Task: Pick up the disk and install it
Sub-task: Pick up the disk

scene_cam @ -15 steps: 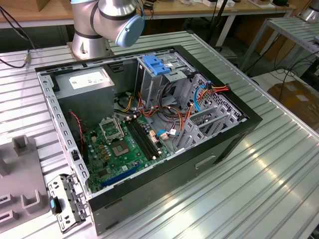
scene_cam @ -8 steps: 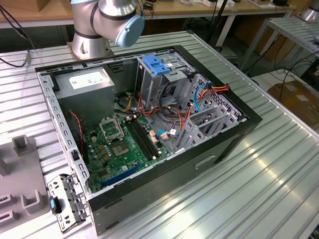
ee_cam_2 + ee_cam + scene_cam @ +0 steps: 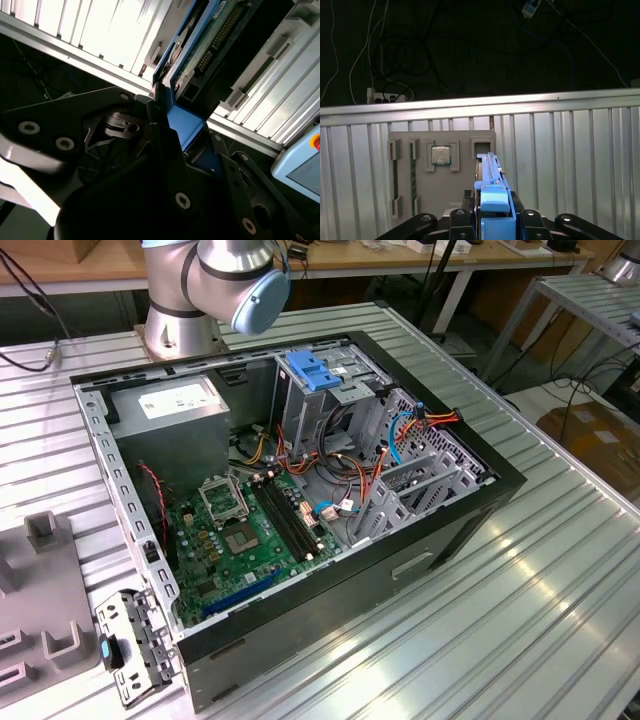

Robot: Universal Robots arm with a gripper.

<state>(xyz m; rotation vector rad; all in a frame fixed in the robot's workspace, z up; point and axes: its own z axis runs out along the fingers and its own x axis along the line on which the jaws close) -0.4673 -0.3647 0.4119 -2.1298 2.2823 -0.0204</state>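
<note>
Hand (image 3: 494, 221) clamped on disk (image 3: 489, 170), fingers (image 3: 529, 222) either side

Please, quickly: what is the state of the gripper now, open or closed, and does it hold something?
Gripper: part open, jaws clamped on the disk.

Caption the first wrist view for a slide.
Gripper clamps the disk by its blue rail; grey parts tray with a chip beyond.

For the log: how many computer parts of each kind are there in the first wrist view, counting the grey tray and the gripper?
Disk, held in the gripper: 1
Processor chip on the grey tray: 1
Green memory sticks in the tray: 2
Total: 4
</note>
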